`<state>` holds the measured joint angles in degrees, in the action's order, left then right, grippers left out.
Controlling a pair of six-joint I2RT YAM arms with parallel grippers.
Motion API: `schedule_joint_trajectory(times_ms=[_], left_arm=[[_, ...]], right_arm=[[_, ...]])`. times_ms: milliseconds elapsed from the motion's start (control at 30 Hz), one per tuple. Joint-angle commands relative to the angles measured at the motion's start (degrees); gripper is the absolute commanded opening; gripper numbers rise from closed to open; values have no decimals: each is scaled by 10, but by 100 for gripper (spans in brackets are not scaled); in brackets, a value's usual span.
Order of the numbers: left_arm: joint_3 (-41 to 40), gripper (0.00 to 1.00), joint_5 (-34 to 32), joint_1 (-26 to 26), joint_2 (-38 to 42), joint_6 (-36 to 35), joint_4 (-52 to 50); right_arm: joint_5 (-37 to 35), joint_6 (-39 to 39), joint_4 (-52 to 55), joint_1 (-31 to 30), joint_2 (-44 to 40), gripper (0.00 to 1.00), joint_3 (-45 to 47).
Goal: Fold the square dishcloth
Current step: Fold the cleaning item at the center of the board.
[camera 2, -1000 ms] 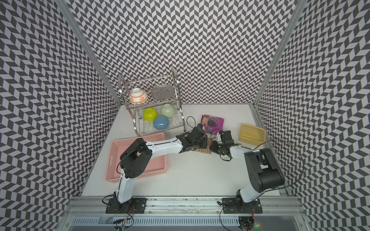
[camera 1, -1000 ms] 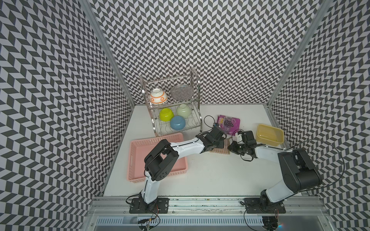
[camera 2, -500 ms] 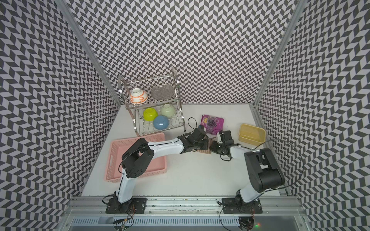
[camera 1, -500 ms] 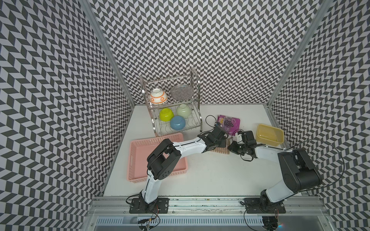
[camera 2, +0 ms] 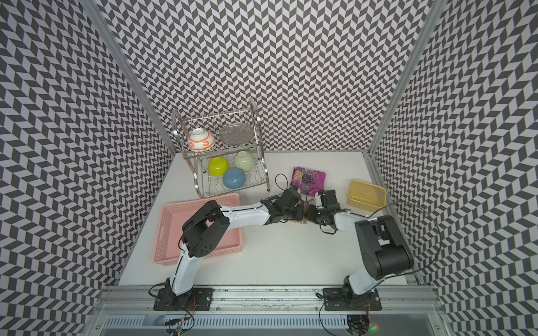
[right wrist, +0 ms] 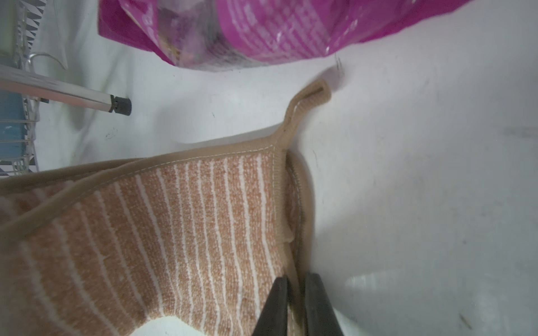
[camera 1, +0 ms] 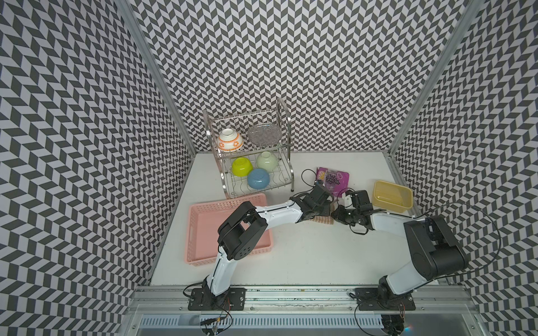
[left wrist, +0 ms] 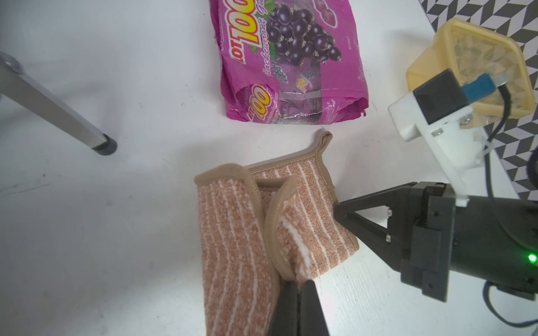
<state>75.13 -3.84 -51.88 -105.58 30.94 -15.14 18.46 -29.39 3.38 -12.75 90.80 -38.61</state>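
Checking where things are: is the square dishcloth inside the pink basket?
No, the square dishcloth is on the white table beside the purple snack bag, apart from the pink basket.

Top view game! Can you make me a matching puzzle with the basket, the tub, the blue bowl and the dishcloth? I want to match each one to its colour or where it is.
Things:
1. basket
2. tub
3. blue bowl
4. dishcloth

Colour, place or state:
A. yellow
B. pinched by the left gripper and the right gripper
C. pink
D. on the lower shelf of the rack

Pairs: 1-C, 2-A, 3-D, 4-B
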Motion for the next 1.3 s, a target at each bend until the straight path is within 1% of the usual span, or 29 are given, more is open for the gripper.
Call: schedule_joint_trajectory(times_ms=[0,233,433,1000,1267], left_arm=[[21,0,22,-4,-29,21,32],[31,0,-2,-5,-60,57,59],[55,0,-20,-6,-81,76,69],[103,0,20,-18,-143,83,77],[107,0,34,-23,-160,89,84]], right_arm=[[4,-4,-9,-4,10,15,12],[16,-4,-20,-3,9,15,17],[21,-4,-24,-3,8,15,19],[24,-3,-29,-3,11,15,19],[24,-2,-30,-3,11,15,20]])
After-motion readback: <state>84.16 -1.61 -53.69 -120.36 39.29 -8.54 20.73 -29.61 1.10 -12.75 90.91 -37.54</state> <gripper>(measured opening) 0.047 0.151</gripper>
